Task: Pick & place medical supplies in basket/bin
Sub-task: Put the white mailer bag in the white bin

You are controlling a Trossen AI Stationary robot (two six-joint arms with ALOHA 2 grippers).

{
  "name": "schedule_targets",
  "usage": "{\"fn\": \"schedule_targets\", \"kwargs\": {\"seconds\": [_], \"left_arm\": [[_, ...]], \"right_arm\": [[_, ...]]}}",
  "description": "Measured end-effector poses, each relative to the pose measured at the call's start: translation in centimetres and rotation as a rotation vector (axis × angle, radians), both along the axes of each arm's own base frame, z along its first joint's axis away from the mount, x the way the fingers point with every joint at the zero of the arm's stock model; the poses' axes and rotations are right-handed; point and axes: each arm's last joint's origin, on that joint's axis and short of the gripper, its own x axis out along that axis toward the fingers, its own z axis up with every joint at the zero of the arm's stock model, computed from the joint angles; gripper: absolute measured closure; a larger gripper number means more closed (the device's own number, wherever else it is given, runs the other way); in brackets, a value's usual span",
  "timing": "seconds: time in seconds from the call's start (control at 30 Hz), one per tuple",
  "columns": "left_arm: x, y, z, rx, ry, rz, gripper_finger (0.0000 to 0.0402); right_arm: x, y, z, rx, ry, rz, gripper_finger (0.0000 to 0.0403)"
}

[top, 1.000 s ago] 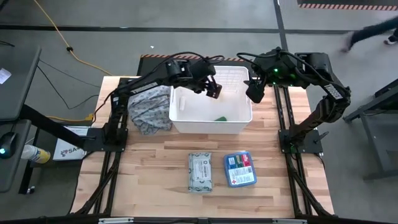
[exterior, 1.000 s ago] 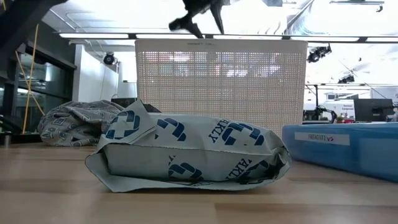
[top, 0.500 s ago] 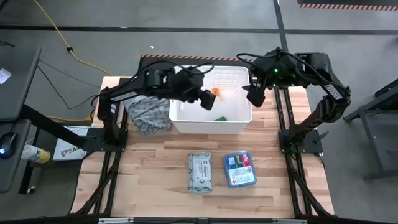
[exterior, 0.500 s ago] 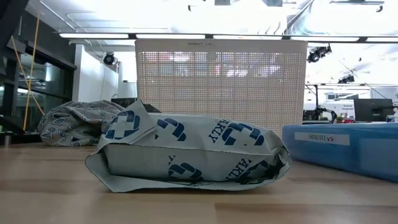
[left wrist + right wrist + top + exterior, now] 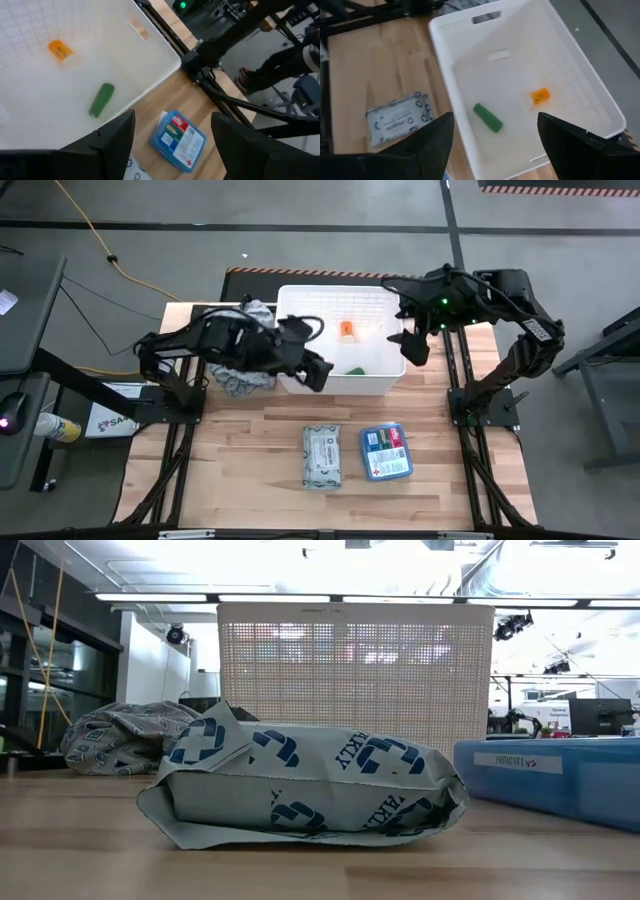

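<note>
The white basket (image 5: pixel 390 385) stands at the table's far middle. On its floor lie an orange bottle (image 5: pixel 346 330), a green tube (image 5: pixel 355 369) and a pale small tube (image 5: pixel 498 55). The grey-white wipes pack (image 5: pixel 322 456) and the blue box (image 5: pixel 386 451) lie flat on the wood nearer the front. My left gripper (image 5: pixel 315 370) hovers open and empty over the basket's near left corner. My right gripper (image 5: pixel 415 345) hangs open and empty over the basket's right wall. Neither gripper shows in the low view.
A grey patterned cloth heap (image 5: pixel 240 365) lies against the basket's left side, under my left arm. Bare wood lies left of the wipes pack and along the near edge. In the low view the wipes pack (image 5: pixel 300 785) hides much of the basket wall (image 5: pixel 355 670).
My left gripper has drawn back from over the basket's middle toward the table's left and near edge, rising out of the low view. The orange bottle that it covered now lies in plain sight on the basket floor. My right gripper has swung a little toward the near edge.
</note>
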Motion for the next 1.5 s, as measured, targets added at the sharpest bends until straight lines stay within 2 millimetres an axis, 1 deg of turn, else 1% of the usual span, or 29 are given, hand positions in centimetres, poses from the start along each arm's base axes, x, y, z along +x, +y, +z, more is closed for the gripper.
{"fn": "schedule_targets", "kwargs": {"seconds": [0.17,0.3,0.47,0.57,0.77,0.87,1.03,1.13,1.27,1.4,1.5], "left_arm": [[-1.1,-2.2,-0.1,-0.035,0.007,0.019,0.0108],[-1.9,-3.9,-0.5,-0.055,0.041,0.048,0.0108],[-3.5,-5.9,-1.2,-0.064,0.099,0.098,0.0108],[-4.5,-7.0,-1.5,-0.065,0.123,0.120,0.0108],[-5.4,-9.1,-1.6,-0.066,0.117,0.067,0.0108],[-5.8,-9.9,-1.6,-0.061,0.114,0.038,0.0108],[-6.3,-11.0,-1.9,-0.032,0.113,0.013,0.0108],[-6.2,-11.5,-2.7,-0.008,0.141,0.003,0.0108],[-5.8,-12.0,-4.3,0.004,0.205,0.001,0.0108],[-5.3,-12.4,-6.7,0.004,0.289,0.024,0.0108],[-5.0,-12.7,-8.7,-0.012,0.354,0.060,0.0108]], "right_arm": [[0.2,1.8,0.0,0.003,-0.001,0.079,0.0126],[0.2,3.5,0.0,0.008,-0.002,0.149,0.0126],[0.0,5.6,0.0,0.062,-0.012,0.186,0.0126],[-0.2,6.7,0.0,0.075,-0.018,0.191,0.0126],[-0.4,8.5,-0.1,0.063,-0.040,0.132,0.0126],[0.2,9.5,-0.5,0.056,-0.032,0.123,0.0126],[2.1,11.7,-1.9,0.055,0.022,0.135,0.0126],[3.5,13.0,-3.0,0.036,0.058,0.136,0.0126],[5.0,14.1,-4.3,-0.017,0.092,0.128,0.0126],[5.9,14.6,-5.1,-0.024,0.110,0.109,0.0126],[6.1,14.7,-5.3,-0.024,0.115,0.101,0.0126]]}}
